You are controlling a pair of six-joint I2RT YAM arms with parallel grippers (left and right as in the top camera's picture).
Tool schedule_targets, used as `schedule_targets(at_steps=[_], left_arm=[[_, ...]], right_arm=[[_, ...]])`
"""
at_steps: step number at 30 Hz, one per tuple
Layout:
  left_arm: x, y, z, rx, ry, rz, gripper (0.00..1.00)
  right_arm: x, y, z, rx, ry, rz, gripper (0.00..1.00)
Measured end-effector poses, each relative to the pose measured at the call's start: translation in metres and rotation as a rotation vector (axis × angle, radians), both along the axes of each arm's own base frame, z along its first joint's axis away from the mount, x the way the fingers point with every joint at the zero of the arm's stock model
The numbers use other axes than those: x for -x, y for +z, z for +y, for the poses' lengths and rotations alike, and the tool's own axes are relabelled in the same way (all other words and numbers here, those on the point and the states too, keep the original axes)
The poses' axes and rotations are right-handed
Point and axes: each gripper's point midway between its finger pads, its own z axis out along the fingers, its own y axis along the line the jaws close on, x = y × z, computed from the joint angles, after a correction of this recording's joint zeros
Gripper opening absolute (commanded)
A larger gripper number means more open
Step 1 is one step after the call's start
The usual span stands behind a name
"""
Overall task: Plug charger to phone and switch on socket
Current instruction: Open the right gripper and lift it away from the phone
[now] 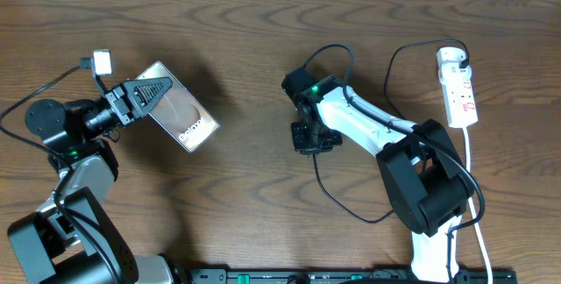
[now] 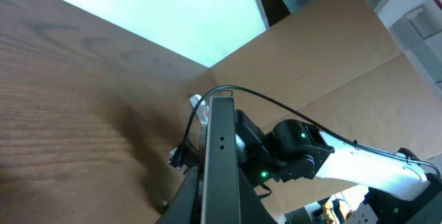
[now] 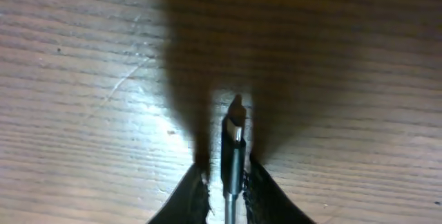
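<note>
The phone, a bronze slab with "Galaxy" lettering, is held off the table at the left by my left gripper, which is shut on its near end. In the left wrist view the phone shows edge-on between the fingers. My right gripper is at mid-table, pointing down, closing on the charger plug tip between its fingers. The thin black charger cable trails from it across the table. The white socket strip lies at the far right, apart from both grippers.
A white cord runs from the socket toward the front edge. A small white block sits on the cable by the left arm. A black rail lines the front edge. The right arm shows beyond the phone in the left wrist view.
</note>
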Motion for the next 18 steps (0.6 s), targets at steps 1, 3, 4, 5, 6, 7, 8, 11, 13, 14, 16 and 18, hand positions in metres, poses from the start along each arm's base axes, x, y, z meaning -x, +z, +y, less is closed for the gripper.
schedule_targets(at_steps=[1,3,4,5,6,7,8,11,13,14,16,18], left_arm=[[-0.0001,0.0000,0.0000,0.000,0.000,0.000,0.07],[-0.0001,0.0000,0.0000,0.000,0.000,0.000,0.07],[0.0000,0.0000,0.0000,0.000,0.000,0.000,0.07],[-0.0001,0.0000,0.0000,0.000,0.000,0.000,0.07],[0.0000,0.0000,0.0000,0.000,0.000,0.000,0.07],[0.0000,0.0000,0.0000,0.000,0.000,0.000,0.07],[-0.0001,0.0000,0.0000,0.000,0.000,0.000,0.07],[0.0000,0.0000,0.0000,0.000,0.000,0.000,0.07],[0.0000,0.0000,0.0000,0.000,0.000,0.000,0.07],[-0.0001,0.0000,0.0000,0.000,0.000,0.000,0.07],[0.0000,0.0000,0.0000,0.000,0.000,0.000,0.07],[-0.0001,0.0000,0.0000,0.000,0.000,0.000,0.07]], right_arm=[[0.0000,-0.0001,-0.0007,0.006,-0.010,-0.001,0.10],[-0.0001,-0.0001,-0.0010,0.011,-0.023,-0.003,0.10],[0.0000,-0.0002,-0.0008,0.015,-0.028,-0.005,0.09],[0.0001,-0.0002,-0.0007,0.018,-0.029,-0.008,0.06],[0.0001,-0.0003,-0.0010,0.025,-0.030,-0.011,0.01],[0.0008,-0.0002,-0.0007,0.025,-0.032,-0.010,0.01],[0.0015,-0.0002,0.0001,0.026,-0.033,-0.010,0.01],[0.0030,-0.0002,0.0021,0.026,-0.030,-0.010,0.01],[0.0032,-0.0002,0.0022,0.028,-0.030,-0.011,0.01],[0.0032,-0.0002,0.0022,0.028,-0.032,-0.011,0.01],[0.0032,-0.0002,0.0022,0.028,-0.033,-0.011,0.01],[0.0032,-0.0002,0.0023,0.028,-0.034,-0.011,0.01]])
